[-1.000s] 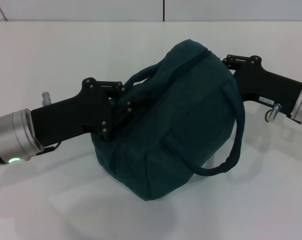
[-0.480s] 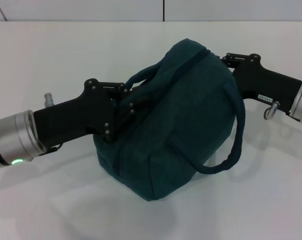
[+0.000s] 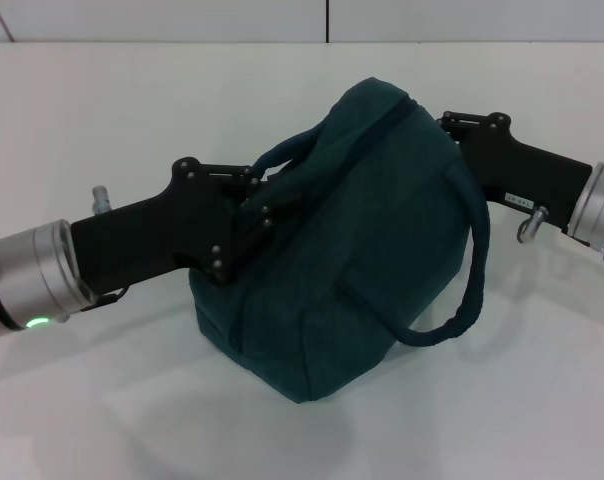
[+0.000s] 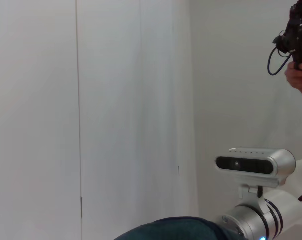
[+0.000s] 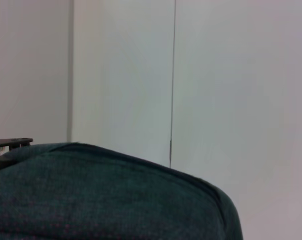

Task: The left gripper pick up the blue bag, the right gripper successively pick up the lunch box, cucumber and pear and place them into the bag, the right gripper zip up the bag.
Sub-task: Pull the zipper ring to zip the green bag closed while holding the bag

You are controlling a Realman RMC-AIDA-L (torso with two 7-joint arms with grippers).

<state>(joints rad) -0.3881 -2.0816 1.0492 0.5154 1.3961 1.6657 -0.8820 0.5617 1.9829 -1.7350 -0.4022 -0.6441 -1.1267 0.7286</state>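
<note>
Evidently late in the task. I see the bag [image 3: 352, 250] sitting bulged on the bench [image 3: 102, 120], and no lunch box, cucumber or pear anywhere around it, so I judge all three are inside. What is left is the zip: the seam along the bag's top looks drawn together, but I cannot confirm it is closed to the end.

Left gripper [image 3: 250, 215] is pressed against the bag's near-left side, next to the handle loop [image 3: 282, 152]; its fingers are buried against the fabric, and I cannot tell whether they are clamped or apart. Right gripper [image 3: 452, 125] is at the bag's top far end, where the zip line runs out; its fingers are hidden behind the bag, state unknown.

View notes: head view alone gives both arms and the whole bag. Left wrist view shows only a sliver of bag below wall panels, plus the right arm's camera [image 4: 254, 163]. Right wrist view shows the bag's upper fabric filling its lower part; no zip pull visible.
</note>
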